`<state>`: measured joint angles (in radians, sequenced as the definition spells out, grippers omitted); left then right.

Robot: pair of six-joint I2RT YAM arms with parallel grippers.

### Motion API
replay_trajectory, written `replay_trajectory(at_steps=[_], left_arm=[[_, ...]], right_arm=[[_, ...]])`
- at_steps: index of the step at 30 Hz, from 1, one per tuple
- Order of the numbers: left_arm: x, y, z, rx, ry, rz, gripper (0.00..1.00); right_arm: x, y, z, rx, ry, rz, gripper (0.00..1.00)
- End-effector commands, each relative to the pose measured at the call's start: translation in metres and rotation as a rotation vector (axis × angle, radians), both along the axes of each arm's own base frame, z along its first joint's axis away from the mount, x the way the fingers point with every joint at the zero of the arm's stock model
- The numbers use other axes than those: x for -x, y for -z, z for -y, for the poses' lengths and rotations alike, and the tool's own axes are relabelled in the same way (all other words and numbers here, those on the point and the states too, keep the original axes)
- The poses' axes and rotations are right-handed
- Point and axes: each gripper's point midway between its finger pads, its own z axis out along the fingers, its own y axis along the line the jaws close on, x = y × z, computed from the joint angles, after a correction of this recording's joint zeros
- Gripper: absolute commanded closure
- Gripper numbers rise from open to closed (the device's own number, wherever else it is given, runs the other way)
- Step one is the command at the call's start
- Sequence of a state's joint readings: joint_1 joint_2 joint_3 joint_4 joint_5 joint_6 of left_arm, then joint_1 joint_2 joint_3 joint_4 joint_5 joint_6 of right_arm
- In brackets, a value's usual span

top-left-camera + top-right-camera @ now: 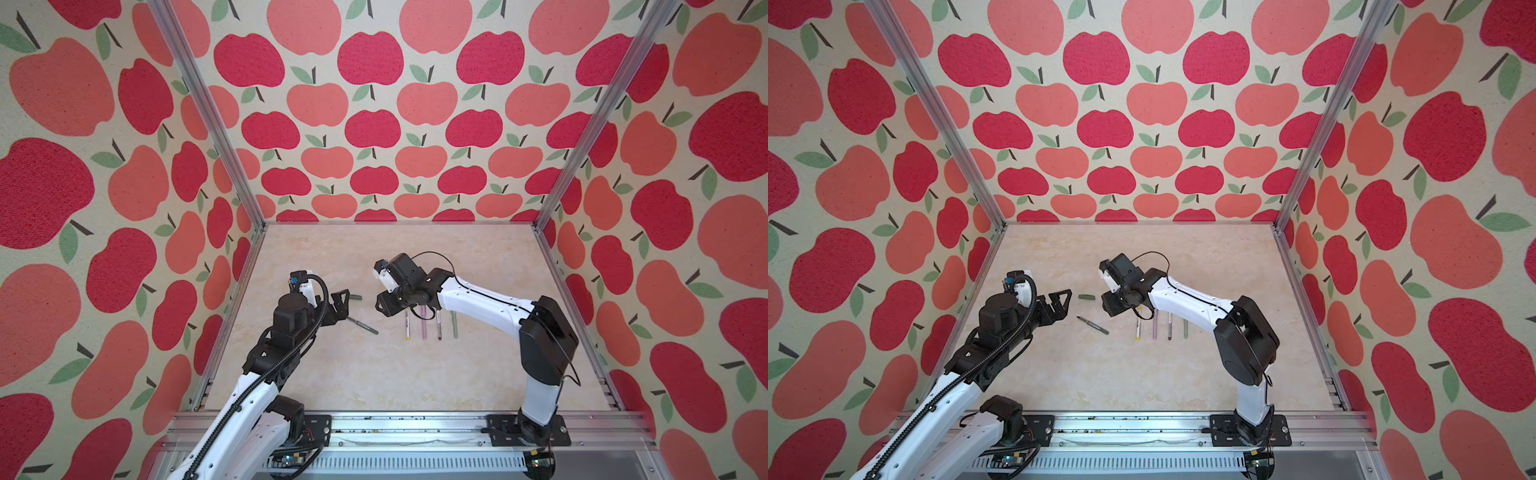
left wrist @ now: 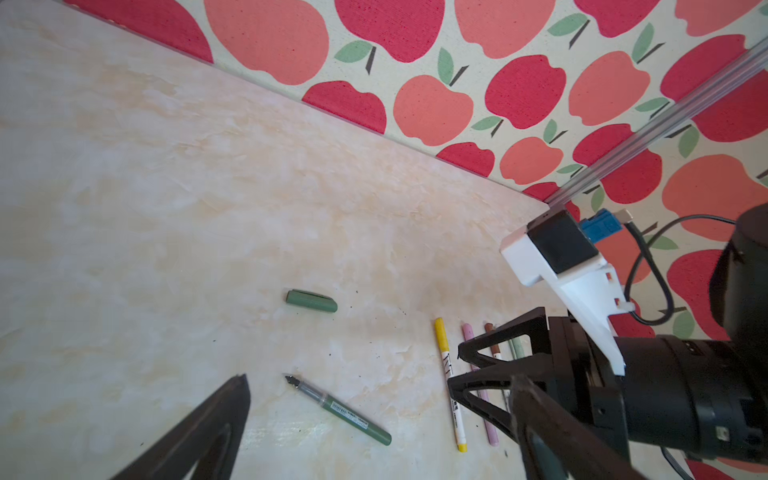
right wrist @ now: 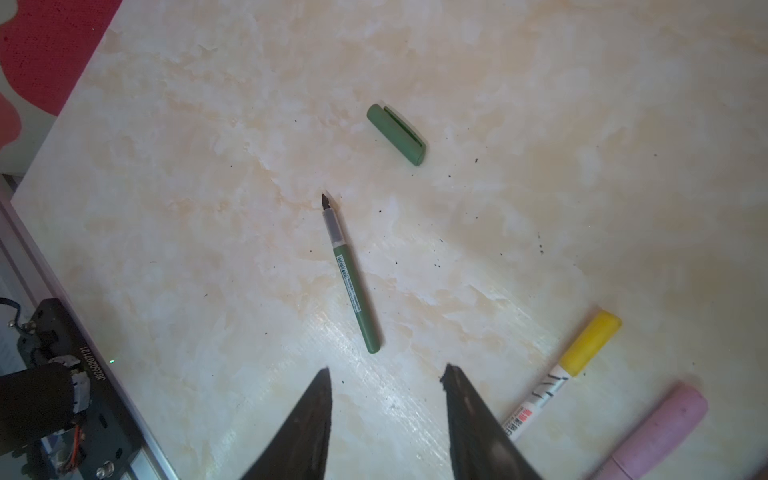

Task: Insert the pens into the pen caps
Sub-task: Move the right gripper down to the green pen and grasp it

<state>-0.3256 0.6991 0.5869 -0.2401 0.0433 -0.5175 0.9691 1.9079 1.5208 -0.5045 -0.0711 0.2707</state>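
Plainly not yet capped: slim dark green marker pen (image 3: 355, 278) with bare dark tip, flat on the pale marbled worktop (image 1: 374, 382), just ahead of the right end effector (image 3: 386, 369) and touched by neither jaw. Further ahead of that same end effector, well apart from the pen's tip and out of line with it: short stubby dark green plastic cap (image 3: 396, 134), on its side. In both top views, pen and cap between the two end effectors, pen just beside the left end effector (image 1: 341, 306).

Right end effector: middling gap, nothing between the jaws. Left end effector: spread wide, likewise empty.

Off to the side of the right end effector and partly beneath its wrist, a neat row side by side: white pen with yellow cap (image 1: 407, 326), lilac-pink pen (image 1: 424, 328), grey-white pen with brown cap (image 1: 439, 326), sage green pen (image 1: 454, 326). Yellow, pink and brown caps clearly seated in the left wrist view; sage cap end half hidden there, so capped only by judgement.

Reckoned from that: four of five done, one pair left. To do: grasp dark green pen and cap, probably one per end effector, line tip up with the cap's open mouth, push home.
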Motion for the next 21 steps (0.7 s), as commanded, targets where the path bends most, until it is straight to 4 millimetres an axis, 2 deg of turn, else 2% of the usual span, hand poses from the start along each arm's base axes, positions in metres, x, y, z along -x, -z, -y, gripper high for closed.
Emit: replay_trajectory(at_steps=[1,9,21], left_arm=[[0.012,0.011,-0.027,-0.018,-0.125,-0.081,0.01],[0.026,0.010,-0.045,-0.002,-0.198,-0.054,0.01],[0.030,0.011,-0.057,-0.001,-0.239,-0.047,0.01]], right_arm=[[0.008,0.017,-0.011,0.101,-0.119,0.047,0.52],[0.011,0.049,-0.044,0.194,-0.208,0.083,0.51],[0.010,0.088,-0.062,0.281,-0.259,0.098,0.53]])
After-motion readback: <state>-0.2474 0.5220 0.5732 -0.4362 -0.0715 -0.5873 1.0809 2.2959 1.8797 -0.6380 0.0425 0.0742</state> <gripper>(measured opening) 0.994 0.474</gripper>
